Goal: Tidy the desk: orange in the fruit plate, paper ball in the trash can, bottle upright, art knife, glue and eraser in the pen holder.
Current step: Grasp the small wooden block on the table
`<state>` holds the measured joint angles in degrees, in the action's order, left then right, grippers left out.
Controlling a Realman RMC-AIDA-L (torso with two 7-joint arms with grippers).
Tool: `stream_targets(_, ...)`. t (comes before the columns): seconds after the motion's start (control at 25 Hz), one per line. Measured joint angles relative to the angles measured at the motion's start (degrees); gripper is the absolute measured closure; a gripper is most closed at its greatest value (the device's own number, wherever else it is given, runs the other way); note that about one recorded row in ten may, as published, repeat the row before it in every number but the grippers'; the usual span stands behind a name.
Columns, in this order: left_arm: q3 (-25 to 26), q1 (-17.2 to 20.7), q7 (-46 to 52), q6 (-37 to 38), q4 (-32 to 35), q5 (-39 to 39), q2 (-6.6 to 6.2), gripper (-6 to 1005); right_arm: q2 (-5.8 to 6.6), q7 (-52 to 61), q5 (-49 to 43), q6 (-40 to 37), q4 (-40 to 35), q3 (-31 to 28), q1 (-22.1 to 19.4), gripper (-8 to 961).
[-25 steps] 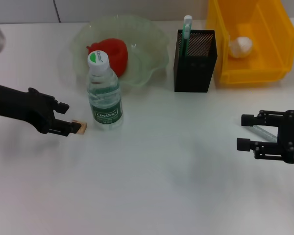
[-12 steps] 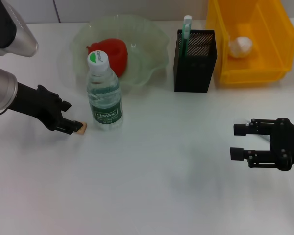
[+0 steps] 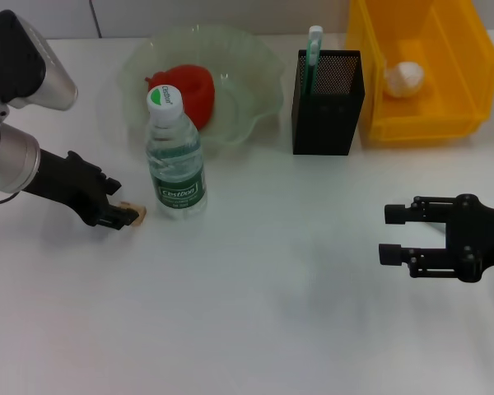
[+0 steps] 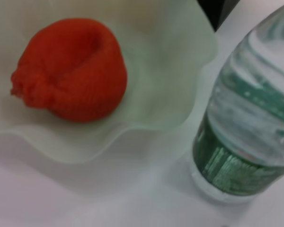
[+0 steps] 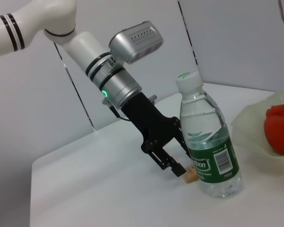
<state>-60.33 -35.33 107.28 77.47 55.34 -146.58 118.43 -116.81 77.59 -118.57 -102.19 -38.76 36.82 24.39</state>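
The tan eraser point(image 3: 137, 215) point(image 5: 191, 175) lies on the desk point(image 3: 255, 313) beside the base of the upright bottle point(image 3: 175, 156) point(image 5: 209, 146) point(image 4: 248, 127). My left gripper point(image 3: 118, 203) point(image 5: 180, 158) reaches low to it, open, with one fingertip touching the eraser. The orange point(image 3: 191, 87) point(image 4: 71, 71) point(image 5: 279, 128) rests in the fruit plate point(image 3: 247, 90) point(image 4: 170, 109). The art knife point(image 3: 314, 45) stands in the pen holder point(image 3: 328, 111). The paper ball point(image 3: 405, 78) lies in the trash can point(image 3: 445, 123). My right gripper point(image 3: 393, 235) hovers open and empty at the right. The glue is out of view.
The plate, pen holder and trash can stand in a row along the back of the desk. The left arm's silver link point(image 3: 25, 62) rises at the far left. White tabletop spreads between the two grippers and toward the front edge.
My right gripper has slid left toward the middle of the desk. The left arm has swung further into view with its gripper staying at the eraser, which has not moved.
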Motion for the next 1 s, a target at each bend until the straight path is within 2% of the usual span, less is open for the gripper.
stream_targets(1.0, -2.1, 0.5, 0.1, -1.4, -0.8, -0.3, 0.18, 444, 0.01, -0.4, 0.2, 0.2, 0.2, -0.6, -0.3, 261)
